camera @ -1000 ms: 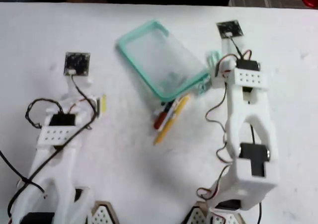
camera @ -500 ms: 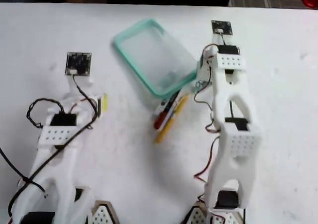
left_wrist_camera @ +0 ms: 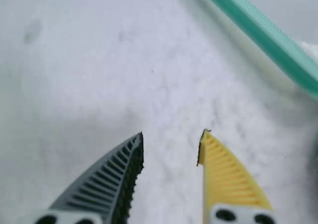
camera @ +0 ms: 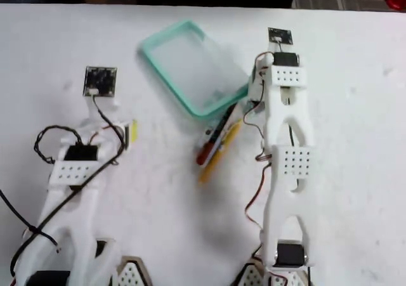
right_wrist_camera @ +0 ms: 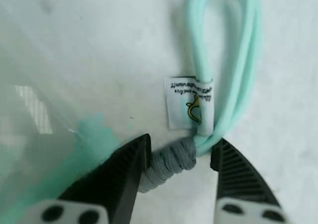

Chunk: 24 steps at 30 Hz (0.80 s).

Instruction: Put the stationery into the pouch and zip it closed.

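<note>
White desk (camera: 355,77) under everything: right jaws pinch the grey binding (right_wrist_camera: 171,159) of the mint cord loop (right_wrist_camera: 226,60) on the pouch (camera: 190,67), beside a white tag (right_wrist_camera: 189,102). Left jaws stand apart over bare desk, the pouch's green edge just beyond. Pens (camera: 217,143) lie against its near edge.

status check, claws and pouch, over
left claw open above table. right claw shut on pouch loop. pens at pouch edge, mostly outside, not yet zipped.

White table (camera: 355,58): clear, teal-rimmed pouch (camera: 190,67) lies far centre; pens (camera: 216,145) lie at its near end.
</note>
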Each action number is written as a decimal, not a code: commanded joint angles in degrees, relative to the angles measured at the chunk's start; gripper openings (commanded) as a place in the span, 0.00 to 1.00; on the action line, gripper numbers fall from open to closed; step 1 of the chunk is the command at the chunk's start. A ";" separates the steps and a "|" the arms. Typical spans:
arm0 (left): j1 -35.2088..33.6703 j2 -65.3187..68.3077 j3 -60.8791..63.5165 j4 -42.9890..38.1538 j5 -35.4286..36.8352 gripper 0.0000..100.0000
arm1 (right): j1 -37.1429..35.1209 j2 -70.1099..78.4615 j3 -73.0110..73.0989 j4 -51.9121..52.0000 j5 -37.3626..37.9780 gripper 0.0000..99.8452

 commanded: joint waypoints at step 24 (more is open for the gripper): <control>0.75 -0.48 -0.88 -1.14 0.35 0.20 | -0.40 -4.79 -22.15 11.12 8.09 0.02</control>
